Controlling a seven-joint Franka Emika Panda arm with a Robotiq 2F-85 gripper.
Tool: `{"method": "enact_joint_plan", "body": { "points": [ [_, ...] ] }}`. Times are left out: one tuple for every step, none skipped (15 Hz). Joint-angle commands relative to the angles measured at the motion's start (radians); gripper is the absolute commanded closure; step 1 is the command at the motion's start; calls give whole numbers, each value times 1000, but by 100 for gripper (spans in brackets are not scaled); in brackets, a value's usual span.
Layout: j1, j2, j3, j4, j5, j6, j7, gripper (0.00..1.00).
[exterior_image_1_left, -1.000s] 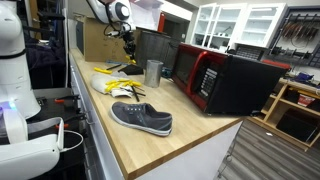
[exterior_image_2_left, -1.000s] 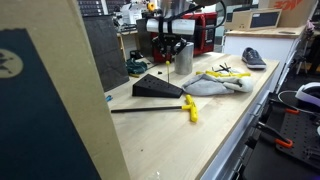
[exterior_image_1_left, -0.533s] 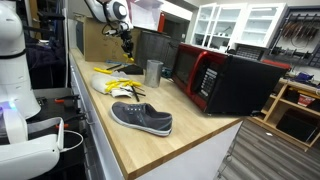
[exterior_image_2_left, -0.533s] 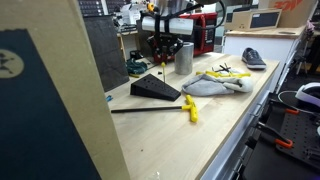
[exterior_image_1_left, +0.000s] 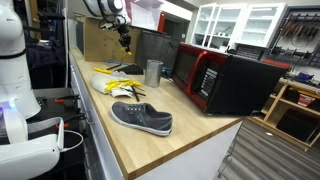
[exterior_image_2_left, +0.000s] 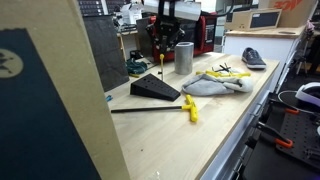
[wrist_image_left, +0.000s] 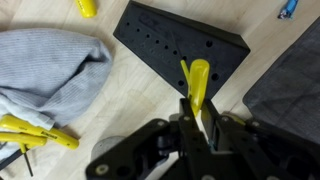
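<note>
In the wrist view, a grey cloth (wrist_image_left: 50, 68) lies at the left of the frame, and some yellow-handled tools (wrist_image_left: 30, 132) lie at the lower left. The black holder block (wrist_image_left: 175, 38), which has rows of small holes, fills the upper middle.

At the lower middle the gripper (wrist_image_left: 200, 122) has its fingers nearly closed and pinches a yellow screwdriver (wrist_image_left: 198, 80) between them. In this view the screwdriver reaches from the fingers over the near edge of the block.

In an exterior view the gripper (exterior_image_2_left: 162, 44) stands at the upper middle, and the screwdriver (exterior_image_2_left: 161, 62) hangs straight under it. It is just above the block (exterior_image_2_left: 157, 88) and seems not to touch it. To the right is a metal cup (exterior_image_2_left: 184, 56).

I judge that the screwdriver is grasped and off the table. It sits in no hole of the block, so placing it is what is left.
</note>
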Motion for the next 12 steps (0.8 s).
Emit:
{"method": "enact_joint_plan", "body": {
  "points": [
    [-9, -60, 19, -55, -15, -9, -15, 96],
    [-11, -67, 22, -63, -25, -14, -14, 96],
    [-13, -70, 25, -68, -33, -18, -16, 96],
    [-14, -70, 28, -71, -47, -22, -11, 96],
    [-17, -68, 31, -73, -78, -26, 5, 96],
    [-19, -64, 34, -73, -110, -28, 21, 96],
    [-22, -61, 36, -70, -144, -29, 36, 96],
    [-23, -62, 37, -69, -177, -32, 58, 96],
    [-24, -62, 38, -68, -206, -32, 77, 96],
    [-24, -62, 39, -66, -233, -32, 98, 96],
    [-25, -61, 39, -65, -261, -30, 122, 96],
    [-23, -55, 39, -64, -271, -29, 126, 96]
  ]
}}
